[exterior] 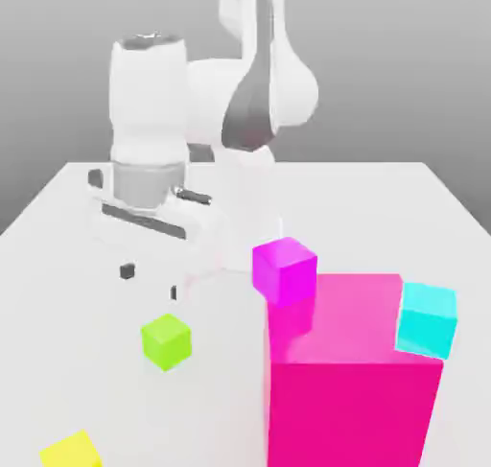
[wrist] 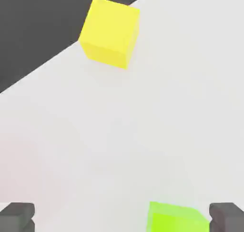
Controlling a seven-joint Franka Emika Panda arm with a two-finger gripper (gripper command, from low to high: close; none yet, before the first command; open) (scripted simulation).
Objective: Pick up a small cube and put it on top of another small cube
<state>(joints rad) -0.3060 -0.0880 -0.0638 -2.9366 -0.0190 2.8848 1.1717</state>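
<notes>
On the white table (exterior: pixel 58 206) I count four small matte cubes: one lime-green cube (exterior: pixel 166 341), one yellow cube (exterior: pixel 73 452), one magenta-violet cube (exterior: pixel 284 270) and one cyan cube (exterior: pixel 427 319). There is one big hot-pink block (exterior: pixel 350 379). One white robot arm (exterior: pixel 192 101) stands there, carrying one gripper (exterior: pixel 150 282) with two dark fingertips (wrist: pixel 17 216).

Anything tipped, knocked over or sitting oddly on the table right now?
One oddity: the yellow cube sits right at the table edge, a corner about at the rim. The green cube and magenta cube rest flat, apart.
</notes>
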